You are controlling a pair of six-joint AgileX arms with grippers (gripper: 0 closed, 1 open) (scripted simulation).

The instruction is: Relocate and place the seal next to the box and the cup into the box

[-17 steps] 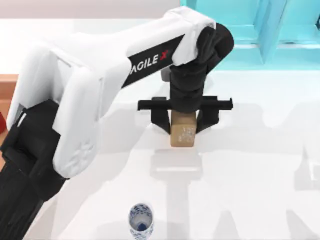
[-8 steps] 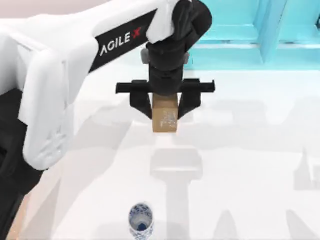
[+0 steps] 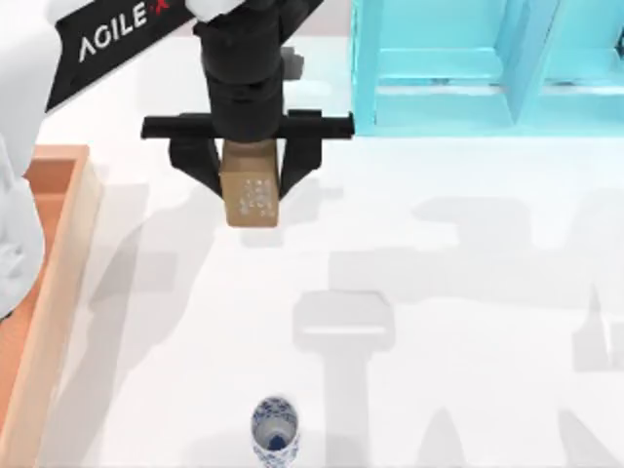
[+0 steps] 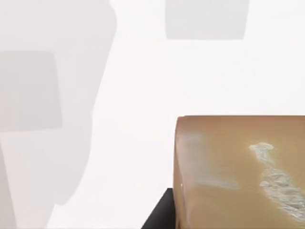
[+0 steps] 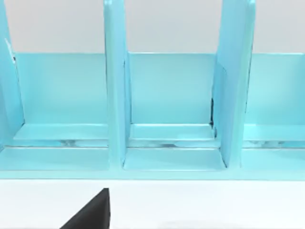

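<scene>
My left gripper (image 3: 250,187) is shut on the seal (image 3: 252,198), a tan-brown block with white markings on its top face, held above the white table in the upper middle-left. The left wrist view has the seal (image 4: 240,171) close up over bare table. The box (image 3: 54,292), an orange-brown tray with light wood walls, lies along the left edge, well left of the held seal. The cup (image 3: 274,430), white with blue pattern, stands upright near the front edge, far below the gripper.
A turquoise shelf structure (image 3: 487,63) stands at the back right, also seen as the turquoise shelf (image 5: 167,109) in the right wrist view. A dark part of the right arm (image 5: 90,212) shows at that view's edge.
My left arm has carried the seal leftward and toward the back of the table, closer to the box. The box has come into view. The cup has not moved.
</scene>
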